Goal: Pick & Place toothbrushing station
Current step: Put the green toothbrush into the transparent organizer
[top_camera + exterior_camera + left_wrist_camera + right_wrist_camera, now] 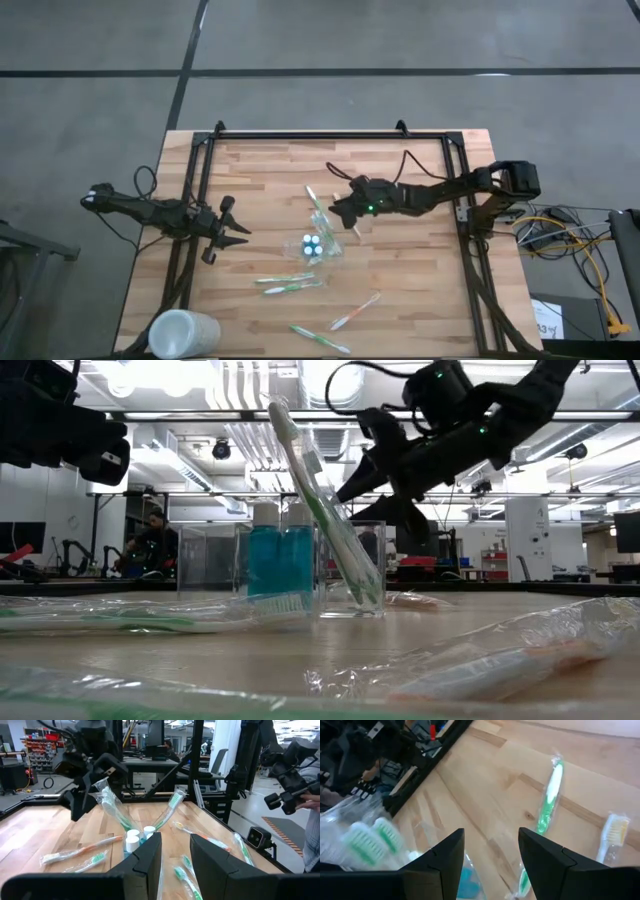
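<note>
- Clear plastic toothbrushing station stands mid-table, holding blue tubes and two leaning green toothbrushes.
- Right gripper hovers just beside the station, on its far-right side, above table level; jaws parted, nothing held.
- Left gripper waits well to the left, jaws parted, empty.
- Right arm is nearer.
- Loose wrapped toothbrushes lie near-side, long axes roughly left-right.

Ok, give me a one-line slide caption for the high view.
Right pincer open above the holder; left pincer open, waiting; wrapped toothbrushes scattered on the table.
</note>
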Robot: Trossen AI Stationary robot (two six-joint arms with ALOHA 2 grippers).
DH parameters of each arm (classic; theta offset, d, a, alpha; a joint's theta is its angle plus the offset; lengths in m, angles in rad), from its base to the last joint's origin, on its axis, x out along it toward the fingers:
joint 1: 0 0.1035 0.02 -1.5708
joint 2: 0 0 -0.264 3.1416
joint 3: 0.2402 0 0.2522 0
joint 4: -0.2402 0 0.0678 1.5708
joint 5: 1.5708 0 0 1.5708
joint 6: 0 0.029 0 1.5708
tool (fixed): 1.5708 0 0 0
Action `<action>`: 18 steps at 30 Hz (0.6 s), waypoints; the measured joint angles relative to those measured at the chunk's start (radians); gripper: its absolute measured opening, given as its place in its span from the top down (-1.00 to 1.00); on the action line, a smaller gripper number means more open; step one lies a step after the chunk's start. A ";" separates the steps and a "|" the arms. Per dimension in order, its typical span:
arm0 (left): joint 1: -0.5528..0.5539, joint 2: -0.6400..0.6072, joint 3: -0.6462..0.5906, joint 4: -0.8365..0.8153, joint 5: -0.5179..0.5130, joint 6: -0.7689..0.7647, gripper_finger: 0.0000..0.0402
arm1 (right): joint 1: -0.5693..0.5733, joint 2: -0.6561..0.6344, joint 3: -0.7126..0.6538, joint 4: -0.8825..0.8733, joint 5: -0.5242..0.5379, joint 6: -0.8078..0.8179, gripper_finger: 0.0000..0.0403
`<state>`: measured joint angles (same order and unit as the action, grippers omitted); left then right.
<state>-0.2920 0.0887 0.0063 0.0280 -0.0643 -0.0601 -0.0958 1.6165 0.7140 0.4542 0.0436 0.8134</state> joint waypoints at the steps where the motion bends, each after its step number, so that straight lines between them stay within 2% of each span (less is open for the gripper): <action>1: 0.000 0.000 0.000 0.000 0.000 0.000 0.46 | -0.007 0.006 0.004 -0.006 -0.016 0.003 0.10; 5: 0.000 0.000 0.000 0.000 0.000 0.000 0.46 | -0.026 0.037 0.038 -0.052 -0.067 0.007 0.10; 18: 0.000 0.005 0.000 0.000 0.000 0.000 0.46 | -0.031 0.101 0.145 -0.270 -0.131 -0.005 0.09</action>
<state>-0.2924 0.0937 0.0063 0.0284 -0.0642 -0.0601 -0.1272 1.7172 0.8588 0.1846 -0.0871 0.8085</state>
